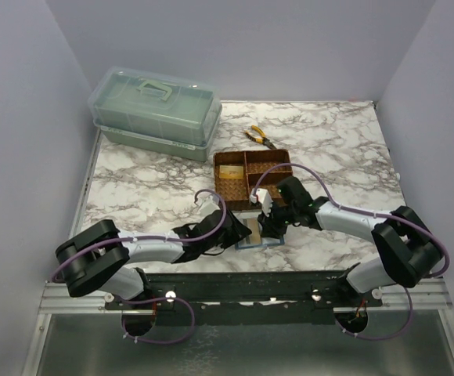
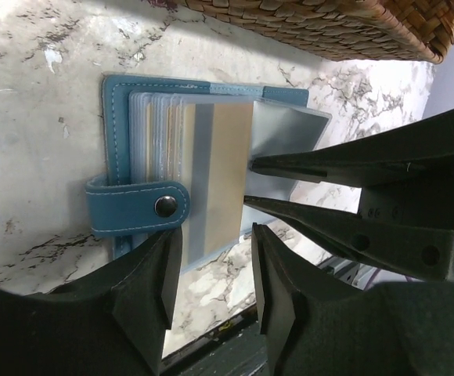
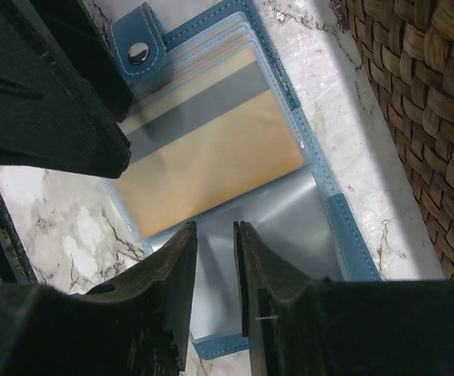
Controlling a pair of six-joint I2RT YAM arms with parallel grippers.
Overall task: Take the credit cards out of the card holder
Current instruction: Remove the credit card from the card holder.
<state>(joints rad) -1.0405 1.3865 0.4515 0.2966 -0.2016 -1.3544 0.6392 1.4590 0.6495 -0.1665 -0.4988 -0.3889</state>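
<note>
We're right over the card holder (image 2: 117, 125). It lies open and flat on the table (image 1: 149, 180), with the woven tray (image 2: 329, 23) just beyond its far edge. Its plastic pages are fanned out, and a gold credit card (image 3: 211, 157) sits in the top one, dark stripe showing. More yellowish edges are stacked toward the holder's strap side.

The left fingers (image 2: 145, 298) stand apart at the holder's strap side, one tip beside the snap strap (image 2: 137, 205). They are released, with only a page edge and table showing between them.

The right fingers (image 3: 164, 298) are at the holder's opposite side, over an empty clear sleeve (image 3: 290, 219) next to the gold card. A clear gap shows between them. They have not bitten onto plastic or onto the card's edge.

We judge the step in hand to be getting a first hold on that card. To do it well, we want the tips on the card's own edge, not on plastic alone, or the whole page will lift with it. The left fingers should press the holder's cover down by the strap so the holder doesn't drag. The pull should then run low and flat, straight out of the sleeve's mouth. We can't make out which side of the sleeve opens, so a gentle test tug comes first.
</note>
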